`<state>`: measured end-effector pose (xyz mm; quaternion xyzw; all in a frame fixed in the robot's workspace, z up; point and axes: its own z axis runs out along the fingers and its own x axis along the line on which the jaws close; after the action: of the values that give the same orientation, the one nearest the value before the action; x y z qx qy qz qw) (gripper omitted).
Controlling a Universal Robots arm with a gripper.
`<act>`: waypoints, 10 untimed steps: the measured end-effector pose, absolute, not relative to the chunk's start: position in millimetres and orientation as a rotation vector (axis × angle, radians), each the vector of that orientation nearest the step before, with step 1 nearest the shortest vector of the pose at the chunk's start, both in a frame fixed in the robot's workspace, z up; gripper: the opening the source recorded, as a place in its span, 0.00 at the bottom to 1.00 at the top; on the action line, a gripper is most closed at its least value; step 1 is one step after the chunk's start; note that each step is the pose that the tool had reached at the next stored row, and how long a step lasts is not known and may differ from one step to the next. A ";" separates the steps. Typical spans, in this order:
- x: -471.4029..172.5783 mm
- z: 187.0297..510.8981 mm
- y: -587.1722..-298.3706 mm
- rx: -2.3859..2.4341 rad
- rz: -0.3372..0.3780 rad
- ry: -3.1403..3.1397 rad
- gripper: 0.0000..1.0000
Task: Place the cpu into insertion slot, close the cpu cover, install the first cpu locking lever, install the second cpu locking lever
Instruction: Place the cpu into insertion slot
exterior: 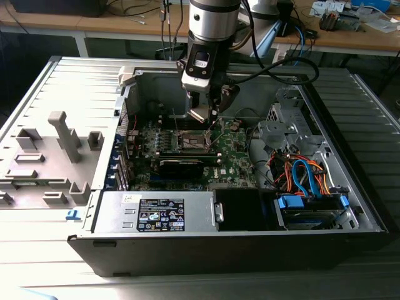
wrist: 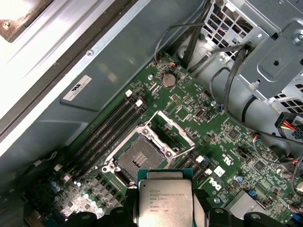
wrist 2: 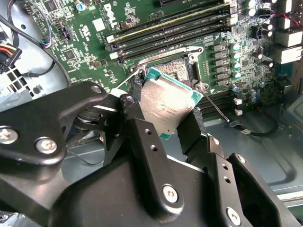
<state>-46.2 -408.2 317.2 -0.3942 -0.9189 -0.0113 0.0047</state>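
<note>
The small, flat, square cpu with a silvery-grey metal face is sitting clamped by two opposite edges between the black, bolted metal fingers of the gripper. It is hanging above, apart from, the square dark-centred insertion slot. The thin silvery cpu cover frame is lying swung open beside the slot on the green circuit board, inside the grey sheet-metal computer case.

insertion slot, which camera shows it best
The first wrist view: the insertion slot lies open and nearly whole, dark centre and silvery rim uncovered. In the second wrist view the held cpu hides part of it. The exterior view shows it from afar, beneath the pincer.
</note>
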 end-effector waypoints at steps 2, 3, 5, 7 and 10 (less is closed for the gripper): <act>-46.2 317.2 -408.2 -1.239 -0.035 -2.876 0.55; -46.2 317.2 -408.2 -1.241 -0.035 -2.876 0.55; -46.2 317.1 -408.2 -1.246 -0.036 -2.874 0.55; -46.2 317.1 -408.2 -1.250 -0.035 -2.872 0.55; -46.2 317.1 -408.2 -1.255 -0.035 -2.870 0.55</act>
<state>-46.2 -408.2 317.1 -0.4008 -0.9161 -0.0113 0.0046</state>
